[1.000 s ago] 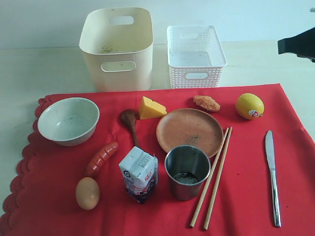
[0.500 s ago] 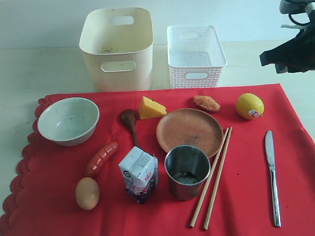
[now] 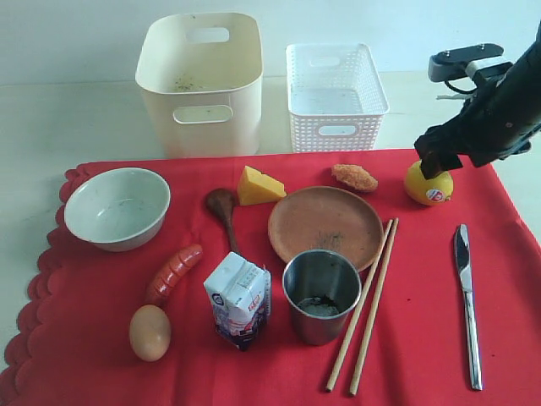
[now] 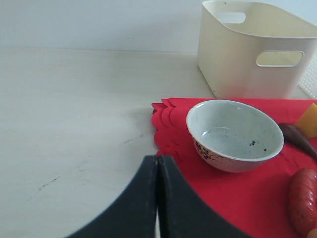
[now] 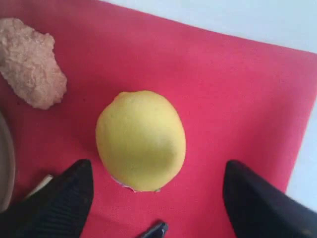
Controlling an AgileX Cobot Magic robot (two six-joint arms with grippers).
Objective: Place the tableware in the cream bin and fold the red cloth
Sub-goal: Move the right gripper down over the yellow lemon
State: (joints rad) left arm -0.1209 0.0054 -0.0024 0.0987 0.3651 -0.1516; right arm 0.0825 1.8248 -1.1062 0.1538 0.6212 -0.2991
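The right jaws stand apart, one on each side of the lemon (image 5: pixel 141 141), and neither seems to touch it. The lemon lies near the far right corner of the red cloth (image 3: pixel 423 321). The left jaws are pressed together above the bare tabletop (image 4: pixel 74 124), just beside the scalloped edge of the cloth. We see the bowl (image 3: pixel 117 207), plate (image 3: pixel 325 224), spoon (image 3: pixel 223 205), cup (image 3: pixel 321 296), chopsticks (image 3: pixel 368 296) and knife (image 3: pixel 469 309) all on the cloth. The cream bin (image 3: pixel 201 85) stands behind it.

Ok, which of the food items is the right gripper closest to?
The yellow lemon: the open right gripper straddles it, while the breaded piece lies off to one side.
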